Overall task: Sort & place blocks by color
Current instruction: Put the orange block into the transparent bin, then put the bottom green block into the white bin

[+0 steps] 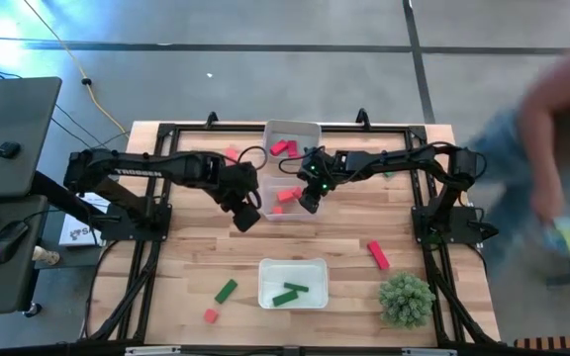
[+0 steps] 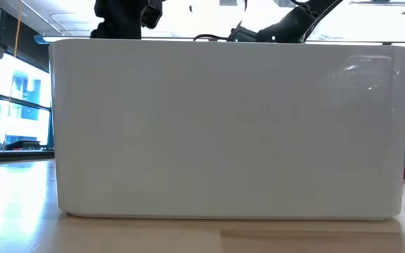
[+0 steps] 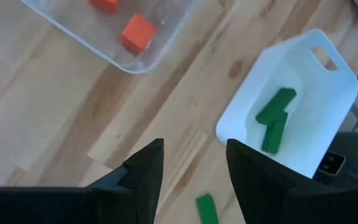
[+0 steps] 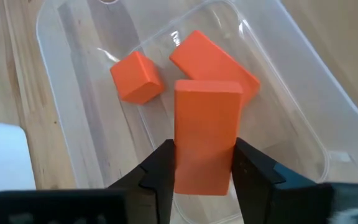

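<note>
The right gripper (image 4: 202, 171) reaches in from its side and points down over a clear tray (image 4: 328, 112), with its two fingers pressed on the sides of an orange-red block (image 4: 207, 134) that stands up between them. Just past that block, two more orange-red blocks (image 4: 137, 76) lie on the tray floor under the jaws. The left gripper (image 3: 194, 165) hangs beside that tray with its jaws partly apart and nothing between them, and beyond its fingertips two green blocks (image 3: 273, 118) lie in a white tray (image 3: 328, 81).
</note>
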Robot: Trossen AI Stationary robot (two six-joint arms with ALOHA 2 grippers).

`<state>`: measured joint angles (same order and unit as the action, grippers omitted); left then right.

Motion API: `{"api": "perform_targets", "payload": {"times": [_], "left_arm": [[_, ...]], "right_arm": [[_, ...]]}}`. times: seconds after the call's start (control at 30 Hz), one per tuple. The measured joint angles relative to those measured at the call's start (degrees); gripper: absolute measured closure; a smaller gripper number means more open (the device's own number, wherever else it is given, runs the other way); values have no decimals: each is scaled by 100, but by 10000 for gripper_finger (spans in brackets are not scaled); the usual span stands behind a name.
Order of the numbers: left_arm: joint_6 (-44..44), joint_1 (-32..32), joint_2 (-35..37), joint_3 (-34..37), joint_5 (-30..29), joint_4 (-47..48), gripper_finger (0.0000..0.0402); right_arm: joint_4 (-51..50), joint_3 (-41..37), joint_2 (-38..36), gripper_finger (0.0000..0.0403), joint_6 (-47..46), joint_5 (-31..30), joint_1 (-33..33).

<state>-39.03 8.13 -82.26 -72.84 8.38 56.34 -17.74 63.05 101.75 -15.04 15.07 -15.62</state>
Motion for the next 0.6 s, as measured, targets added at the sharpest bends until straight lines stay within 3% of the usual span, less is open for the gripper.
{"api": "perform_targets", "payload": {"times": [0.23,0.6], "left_arm": [[-144,-183,0,0,-28,0,238],[-480,-193,0,0,-44,16,230]], "right_arm": [[0,0,0,225,8,-3,4],[27,0,-99,218,-141,-4,-24]]}}
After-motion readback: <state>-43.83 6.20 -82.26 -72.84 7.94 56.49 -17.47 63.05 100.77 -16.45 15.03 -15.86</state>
